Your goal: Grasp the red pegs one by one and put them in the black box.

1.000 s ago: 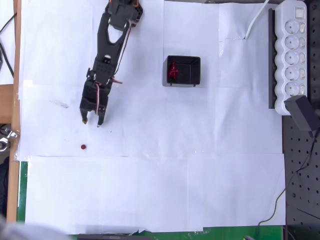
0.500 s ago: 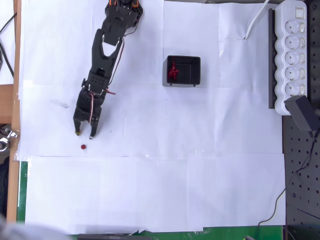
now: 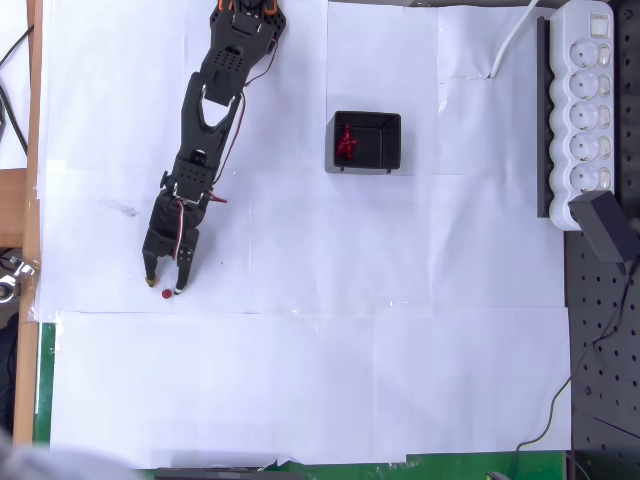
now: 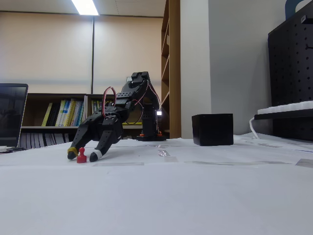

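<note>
In the overhead view the landmark is the black box (image 3: 366, 142), which sits on the white paper sheets (image 3: 400, 300) covering the table. Far to the lower left of the box lies one loose red peg (image 3: 166, 294), a small dark red dot on the paper. The gripper (image 3: 163, 286) reaches down over it from the black arm (image 3: 205, 130), whose base is at the top edge, up and left of the box. The fingers are spread apart, one tip on each side of the peg and neither visibly pressing on it. The peg sits in the gap between the tips, just at their ends.

The fixed view, taken low across the table, shows the same thing from the side: the red peg (image 4: 81, 155) stands upright on the paper, well to the left of the black box (image 4: 212, 129). The gripper (image 4: 83, 155) is down at table level with a yellow-tipped finger (image 4: 72, 153) just left of the peg and a white-tipped finger (image 4: 95, 155) just right of it. Whether either tip touches the peg cannot be told.

Inside the box, against its left wall in the overhead view, lies a clump of red pegs (image 3: 346, 142); their number cannot be counted. Far to the right of the box, at the paper's edge, lies a white power strip (image 3: 586, 110).
</note>
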